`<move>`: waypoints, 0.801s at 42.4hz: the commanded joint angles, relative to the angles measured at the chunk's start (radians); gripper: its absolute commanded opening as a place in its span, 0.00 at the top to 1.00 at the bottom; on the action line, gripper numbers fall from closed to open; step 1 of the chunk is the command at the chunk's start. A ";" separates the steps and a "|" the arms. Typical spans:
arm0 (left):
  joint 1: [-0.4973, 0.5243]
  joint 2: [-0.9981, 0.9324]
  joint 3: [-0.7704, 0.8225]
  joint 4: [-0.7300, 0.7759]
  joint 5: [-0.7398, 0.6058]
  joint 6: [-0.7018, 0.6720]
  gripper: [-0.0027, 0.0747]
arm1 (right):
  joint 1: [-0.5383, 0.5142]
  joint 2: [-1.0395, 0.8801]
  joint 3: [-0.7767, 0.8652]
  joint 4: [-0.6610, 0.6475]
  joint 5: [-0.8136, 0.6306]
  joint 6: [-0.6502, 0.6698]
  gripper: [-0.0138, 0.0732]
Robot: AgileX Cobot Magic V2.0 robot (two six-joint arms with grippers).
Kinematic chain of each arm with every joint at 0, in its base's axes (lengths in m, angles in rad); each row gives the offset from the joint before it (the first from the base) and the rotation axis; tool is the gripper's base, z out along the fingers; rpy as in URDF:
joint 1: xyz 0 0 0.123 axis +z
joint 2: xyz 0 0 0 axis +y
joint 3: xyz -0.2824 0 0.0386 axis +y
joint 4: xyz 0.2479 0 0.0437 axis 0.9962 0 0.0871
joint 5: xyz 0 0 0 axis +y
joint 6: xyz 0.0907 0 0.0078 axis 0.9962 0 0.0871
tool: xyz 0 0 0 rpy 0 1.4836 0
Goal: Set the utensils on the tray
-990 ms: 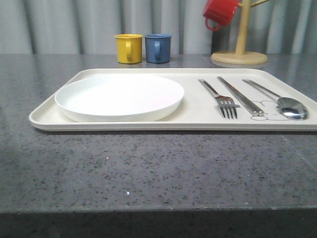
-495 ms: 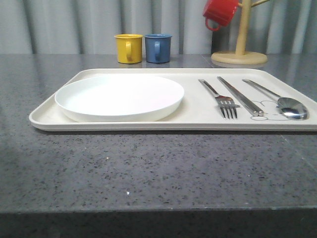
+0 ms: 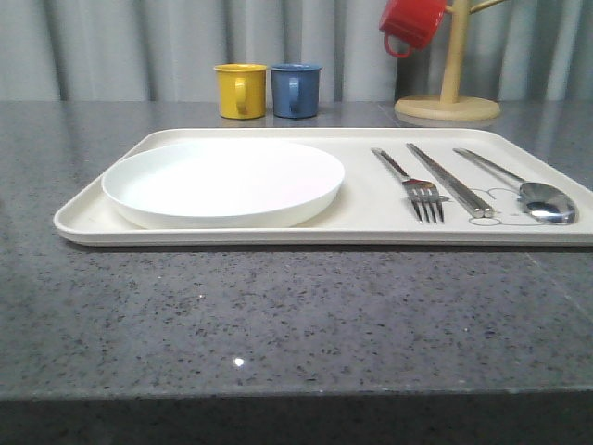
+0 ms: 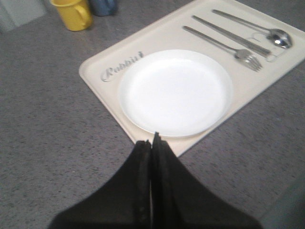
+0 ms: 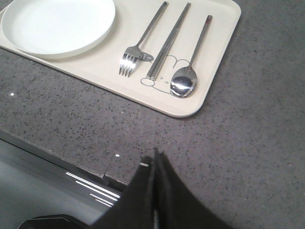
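The cream tray lies across the dark stone table. On its left half rests a round white plate. To the right lie a fork, a pair of chopsticks and a spoon, side by side. In the left wrist view the tray shows its "Rabbit" script beside the plate, and my left gripper is shut and empty, held above the tray's near edge. In the right wrist view the fork, chopsticks and spoon lie on the tray. My right gripper is shut and empty, over bare table near the front edge.
A yellow mug and a blue mug stand behind the tray. A wooden mug tree at the back right holds a red mug. The table's front edge runs close to my right gripper.
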 commanded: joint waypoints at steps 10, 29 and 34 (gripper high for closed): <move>0.284 -0.240 0.358 0.003 -0.545 -0.011 0.99 | 0.000 0.006 -0.023 -0.005 -0.067 0.001 0.97; 0.510 -0.631 0.879 -0.108 -0.939 -0.011 0.99 | 0.000 0.006 -0.023 -0.005 -0.067 0.001 0.97; 0.527 -0.661 0.882 -0.106 -0.898 -0.011 0.99 | 0.000 0.007 -0.023 -0.005 -0.067 0.001 0.97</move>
